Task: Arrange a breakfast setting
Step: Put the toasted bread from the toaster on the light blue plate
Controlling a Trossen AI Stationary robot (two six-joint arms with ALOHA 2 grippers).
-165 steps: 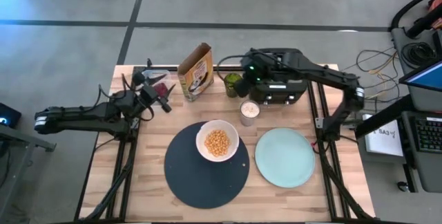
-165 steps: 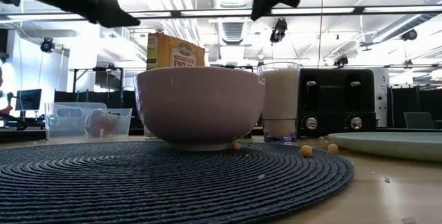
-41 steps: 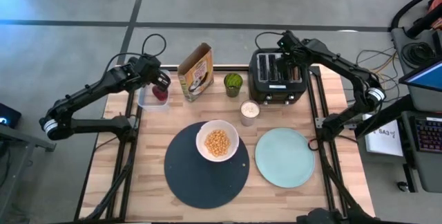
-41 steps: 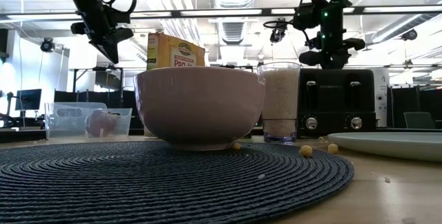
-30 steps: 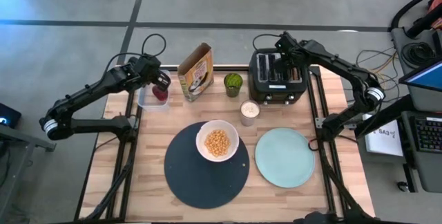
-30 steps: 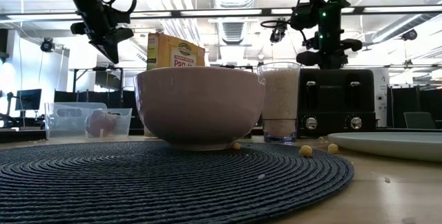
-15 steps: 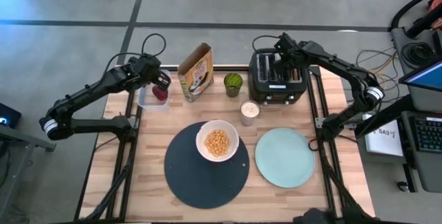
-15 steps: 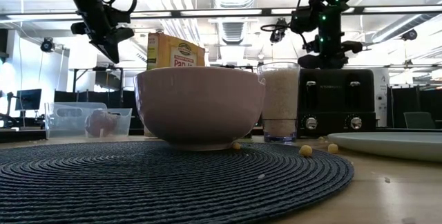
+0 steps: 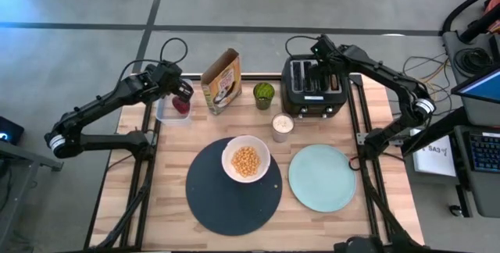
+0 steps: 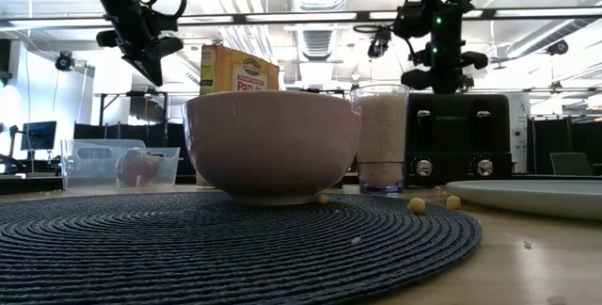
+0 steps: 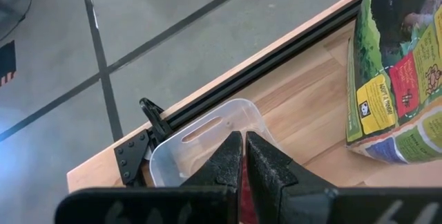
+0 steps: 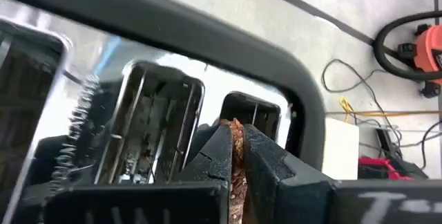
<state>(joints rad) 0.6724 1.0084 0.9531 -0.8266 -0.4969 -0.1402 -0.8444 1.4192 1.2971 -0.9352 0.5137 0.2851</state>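
My right gripper [image 12: 237, 141] stands over the black toaster [image 9: 312, 89] at the table's far edge and is shut on a brown toast slice [image 12: 237, 156] that sticks up from one slot. My left gripper [image 11: 243, 148] hovers shut and empty, high above the clear tub [image 9: 166, 111] at the far left. A dark red food piece [image 9: 181, 105] lies in that tub. The white bowl [image 9: 246, 161] of cereal rests on the far part of the navy mat [image 9: 223, 206]. The mint-green plate [image 9: 322, 177] lies bare to the mat's right. My right gripper pinches the toast slice's top edge [image 12: 237, 131] between its two fingers, one on each flat face. The fingers come from above and point down into the toaster's slot. The slice stands upright, and its lower part is hidden in the slot [image 12: 252, 110].
A cereal box [image 9: 221, 81], a green cup [image 9: 264, 94] and a glass of milk [image 9: 282, 126] stand between the tub and the toaster. Loose cereal pieces [image 10: 416, 205] lie by the mat's right rim. Bare wood shows along the near edge [image 9: 156, 222].
My right gripper has shut on the toast slice over the toaster, with its fingers closing from a clear gap to the slice's faces. It has moved right and down to the slot.
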